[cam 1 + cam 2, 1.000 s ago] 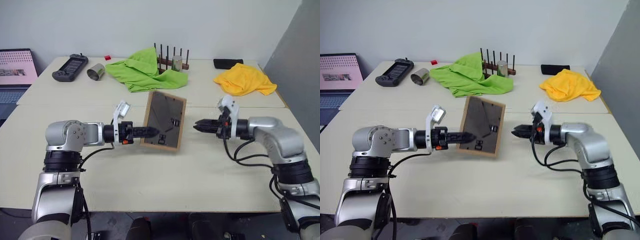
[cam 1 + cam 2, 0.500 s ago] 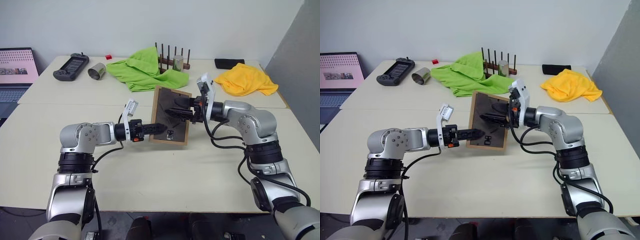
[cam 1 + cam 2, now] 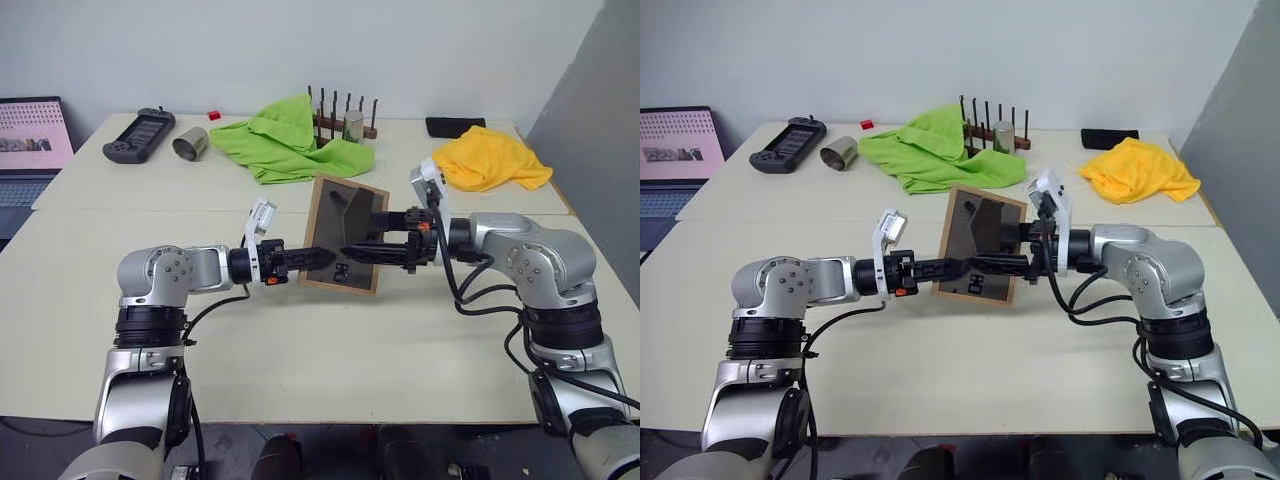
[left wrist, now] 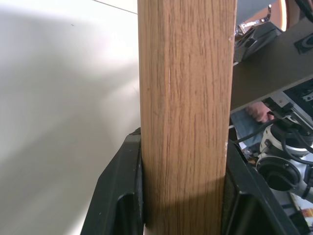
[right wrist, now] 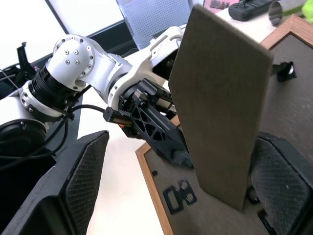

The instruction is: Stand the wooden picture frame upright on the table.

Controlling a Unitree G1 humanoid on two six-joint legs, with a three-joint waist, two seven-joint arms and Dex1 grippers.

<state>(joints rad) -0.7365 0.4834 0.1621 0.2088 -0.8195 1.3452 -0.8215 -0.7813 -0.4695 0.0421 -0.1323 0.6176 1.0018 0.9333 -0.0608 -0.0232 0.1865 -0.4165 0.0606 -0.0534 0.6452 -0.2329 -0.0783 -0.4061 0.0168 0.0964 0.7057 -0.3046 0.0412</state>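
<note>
The table (image 3: 300, 350) is a broad, pale cream, matte slab with a straight seam running across it behind the wooden picture frame (image 3: 345, 235). A second ago the right arm hung well to the right of the frame with its claw pinched together; now it has swung in so that the right gripper (image 3: 362, 250) lies against the frame's dark back, its two black fingers (image 5: 83, 176) spread wide, one on either side of the flat grey-brown stand flap (image 5: 220, 117), which sticks out from the back. The frame itself has shifted a little to the right and sits tilted, held above the table's near half, just in front of the seam.

The frame is a small rectangle with a light, grained wood border and a dull, dark board at the back bearing small black metal clips. The left gripper (image 3: 318, 257) is clamped on the frame's left edge, its fingers (image 4: 122, 196) pressing both faces of the oak-like border, as before.

Behind the frame, across the seam, lies a crumpled green cloth (image 3: 290, 140), soft and folded, and to the frame's right rear a rumpled yellow cloth (image 3: 490, 160).
</note>
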